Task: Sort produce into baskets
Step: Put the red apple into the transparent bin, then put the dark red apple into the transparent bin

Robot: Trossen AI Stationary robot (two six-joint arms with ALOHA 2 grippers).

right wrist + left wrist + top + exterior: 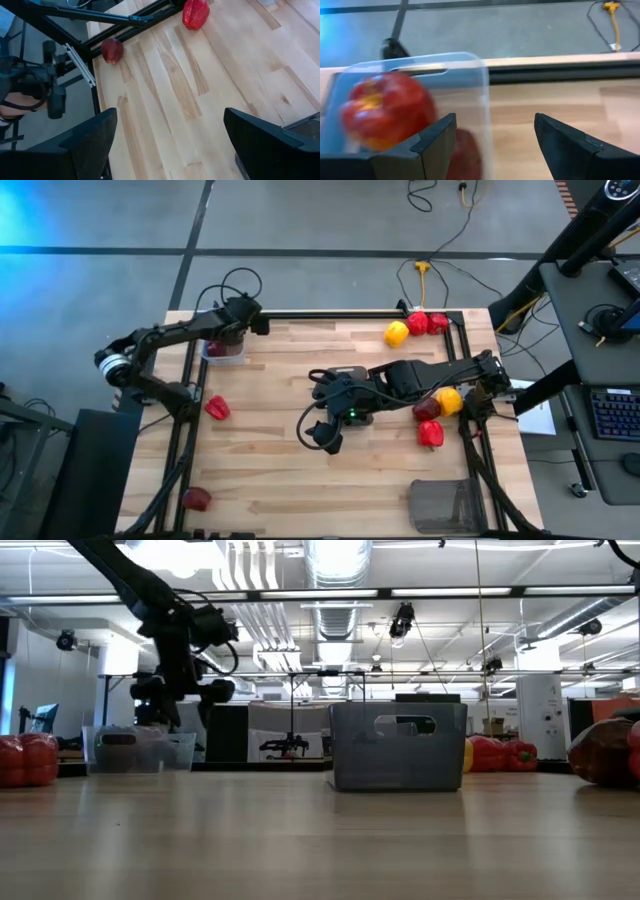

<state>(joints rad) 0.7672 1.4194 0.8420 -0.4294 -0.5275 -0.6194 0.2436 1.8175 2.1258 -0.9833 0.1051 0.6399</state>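
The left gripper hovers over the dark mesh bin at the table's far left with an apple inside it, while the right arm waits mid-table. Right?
Not quite: the bin under the left gripper is clear plastic, not dark mesh, as the left wrist view shows. The apple is inside it, and the right gripper waits mid-table.

Lab bay, grey floor around a wooden table

Butcher-block table (300, 470) on grey concrete floor (300, 230) with dark seam lines; yellow cable (425, 272) trails behind it. Desk with keyboard (610, 415) beside it. Low view: open ceiling, silver ducts (335, 565), strip lights (450, 592), white walls far back.
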